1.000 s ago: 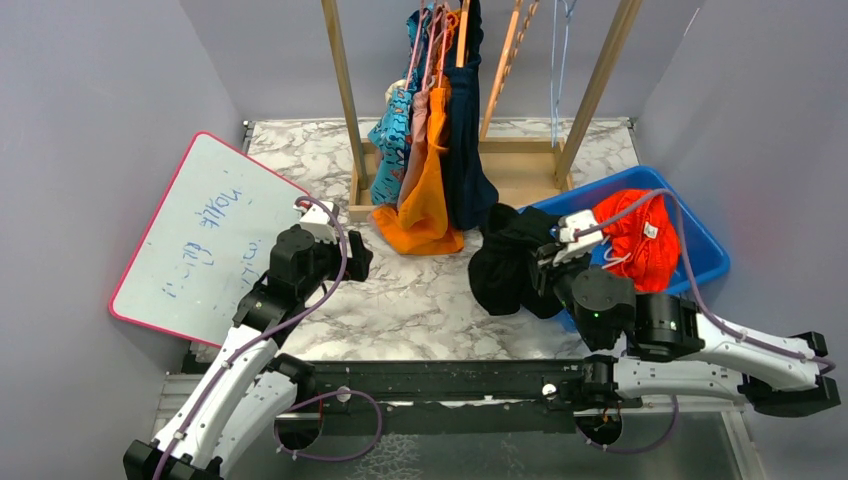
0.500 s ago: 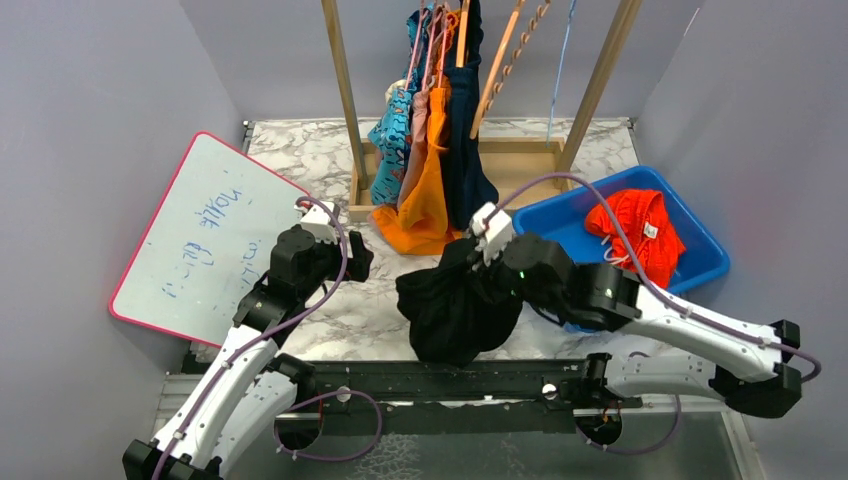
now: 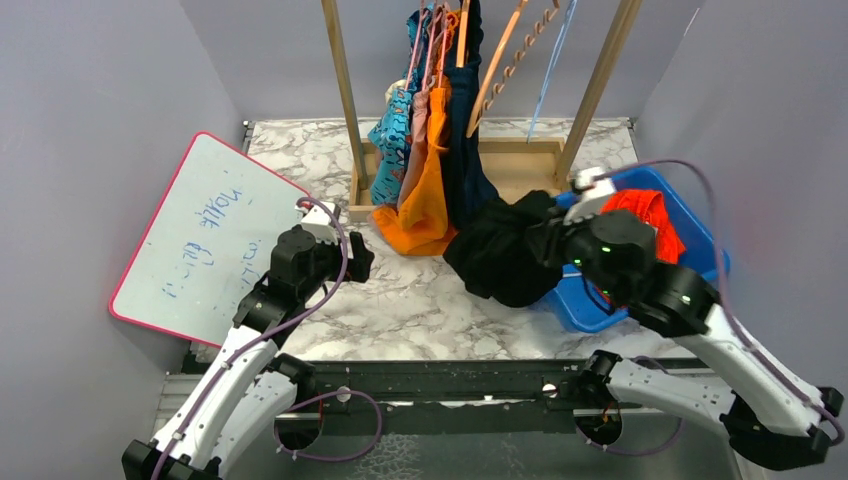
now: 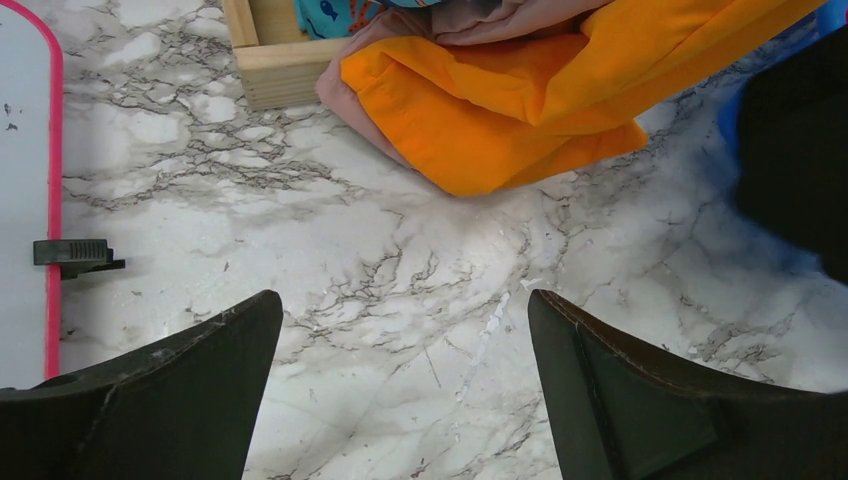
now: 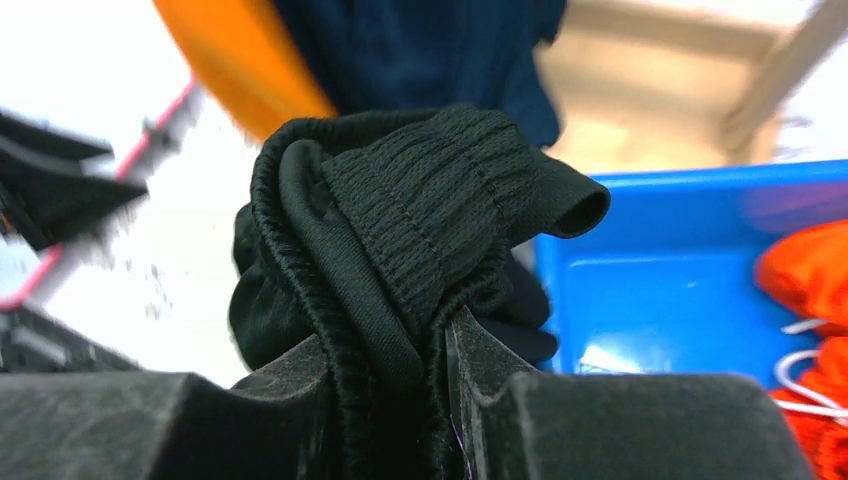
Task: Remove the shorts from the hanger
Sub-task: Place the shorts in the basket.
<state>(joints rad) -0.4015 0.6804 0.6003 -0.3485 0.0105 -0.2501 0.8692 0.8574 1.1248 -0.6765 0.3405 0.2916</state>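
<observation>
My right gripper [image 3: 550, 246] is shut on a bunched pair of black shorts [image 3: 503, 262], held above the table just left of the blue bin [image 3: 702, 243]. In the right wrist view the elastic waistband [image 5: 430, 210] is pinched between the fingers of the gripper [image 5: 392, 375]. Red-orange shorts [image 3: 652, 224] lie in the bin. On the rack hang blue cartoon-print [image 3: 392, 140], dusty pink [image 3: 416, 150], bright orange [image 3: 425, 205] and dark navy shorts [image 3: 465, 160]. An empty hanger [image 3: 502, 62] hangs to their right. My left gripper [image 4: 405, 312] is open over bare marble, near the orange shorts [image 4: 520, 110].
A wooden rack [image 3: 345, 100] with a box base [image 3: 520, 165] stands at the back. A pink-rimmed whiteboard [image 3: 200, 235] lies at the left, with a small black clip [image 4: 75, 255] at its edge. Grey walls close in both sides.
The right arm swung the black shorts from beside the bin out to the front middle, then back up toward the bin. The empty hanger has swung. The left arm stayed still.
</observation>
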